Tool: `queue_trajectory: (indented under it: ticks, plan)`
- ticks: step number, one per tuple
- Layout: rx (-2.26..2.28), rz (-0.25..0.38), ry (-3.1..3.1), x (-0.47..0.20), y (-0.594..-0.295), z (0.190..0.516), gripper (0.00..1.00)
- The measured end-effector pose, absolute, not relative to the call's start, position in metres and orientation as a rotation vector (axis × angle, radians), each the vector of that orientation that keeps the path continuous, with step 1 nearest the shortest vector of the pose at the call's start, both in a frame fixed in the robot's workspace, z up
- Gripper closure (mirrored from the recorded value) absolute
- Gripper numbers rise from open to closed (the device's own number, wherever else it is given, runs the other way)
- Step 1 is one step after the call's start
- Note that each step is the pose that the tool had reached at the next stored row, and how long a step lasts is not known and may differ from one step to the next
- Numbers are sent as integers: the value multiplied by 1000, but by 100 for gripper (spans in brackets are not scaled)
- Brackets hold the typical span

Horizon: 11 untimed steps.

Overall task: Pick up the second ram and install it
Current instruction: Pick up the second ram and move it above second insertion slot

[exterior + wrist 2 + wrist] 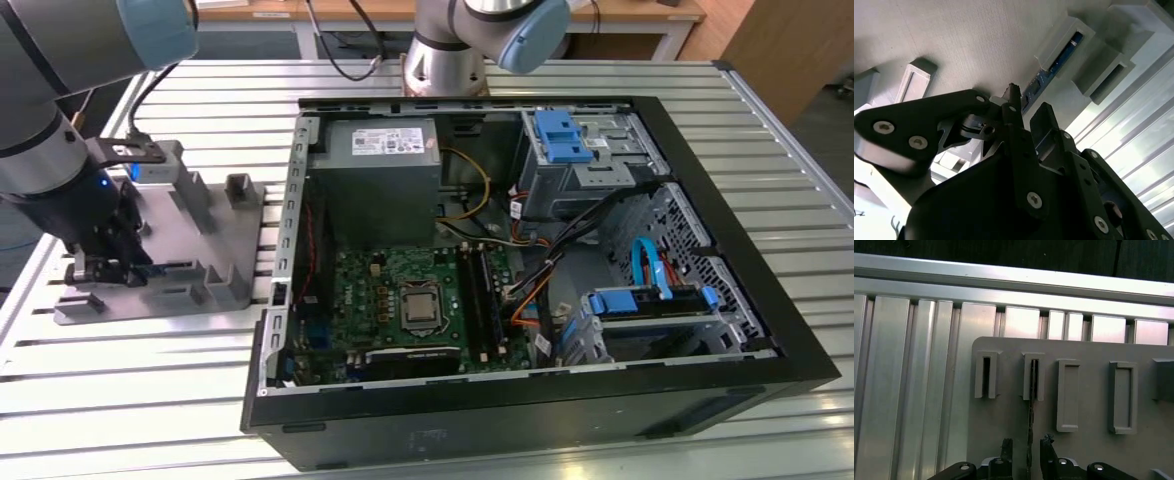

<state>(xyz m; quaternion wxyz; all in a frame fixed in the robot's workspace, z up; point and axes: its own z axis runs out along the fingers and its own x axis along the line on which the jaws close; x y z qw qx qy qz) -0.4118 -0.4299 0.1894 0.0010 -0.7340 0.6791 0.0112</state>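
The second ram (1030, 415) stands on edge in the grey tray (999, 415), one end held in a slotted post (1032, 376). In the first wrist view my gripper (1026, 447) is open and straddles the stick, one black finger on each side with a gap to the board. In the second wrist view the ram's blue board (1061, 55) runs out of the slot of one post and down between my fingertips (1014, 97). In the exterior view the gripper (114, 262) is low over the tray (214, 245), at the exterior view's left of the open computer case.
The open case (534, 400) lies on the slatted aluminium table (134, 400). Its green motherboard (360, 300) has long black memory slots (478, 295) beside the processor socket. Other upright posts (1068, 395) stand on the tray close to my gripper. A second robot base (447, 60) stands behind the case.
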Motion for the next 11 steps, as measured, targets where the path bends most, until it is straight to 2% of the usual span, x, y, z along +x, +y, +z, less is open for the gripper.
queue_trajectory:
  ticks: [5, 6, 7, 9, 11]
  plan:
    - [-2304, 35, 2132, -412, -430, 189, 64]
    - [-2304, 35, 2132, -412, -430, 189, 72]
    - [-2304, 35, 2132, -412, -430, 189, 72]
    - [-2304, 35, 2132, -412, -430, 189, 84]
    - [-2304, 35, 2132, -412, -430, 189, 86]
